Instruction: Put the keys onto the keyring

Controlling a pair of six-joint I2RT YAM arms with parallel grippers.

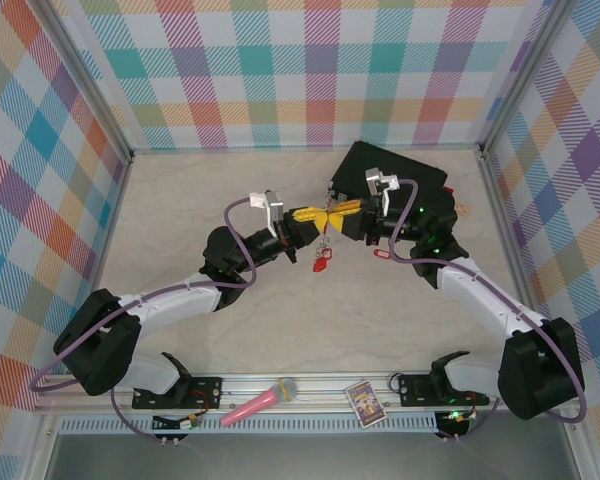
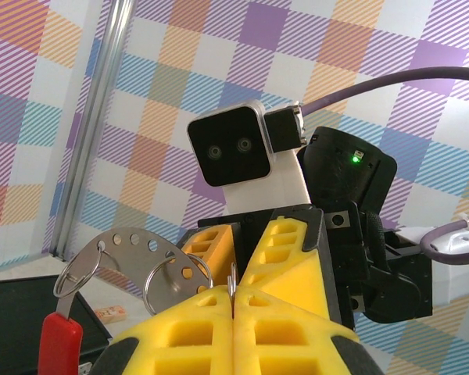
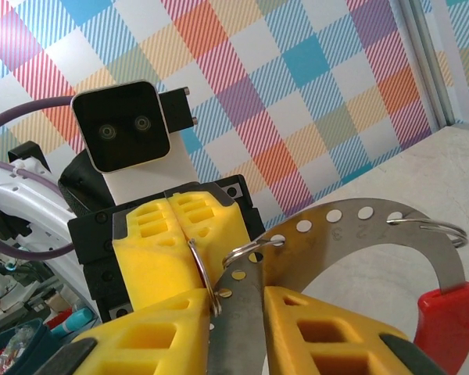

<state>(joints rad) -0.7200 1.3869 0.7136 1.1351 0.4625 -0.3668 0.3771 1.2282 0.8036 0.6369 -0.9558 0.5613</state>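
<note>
pink toy microphone [image 1: 259, 402] and a small picture card [image 1: 365, 403] are lying on the near rail between the two arm bases, well apart from the work. i am seeing both arms reaching inward over the pale table [image 1: 180, 230] and meeting tip to tip at mid table.

finding one: the left gripper [image 2: 233, 301] is sitting fully together, its yellow fingers pinching the edge of a small split ring [image 3: 203, 273] at their seam.

finding two: the right gripper [image 3: 238, 301] is clamping on the keyring [image 3: 359, 226], a flat grey metal arc with a row of punched holes. one end of the arc is running between its fingers and the rest is curving up and away to the side. the split ring is passing through a hole near the clamped end, so the two grippers are standing just beside each other.

i am noting the keys [image 1: 322, 262] hanging in a red cluster below the meeting point. in the right wrist view one red grip [image 3: 451, 324] is fixed over the free end of the arc. i cannot tell whether a tag is hanging from the pinched ring.

a loose key [image 1: 383, 253] is lying on the table just right of the cluster, beside the right wrist. beyond it, a black box [image 1: 410, 170] is sitting toward the back right of the table, behind the right gripper, with the plaid wall [image 1: 300, 70] rising past it.
</note>
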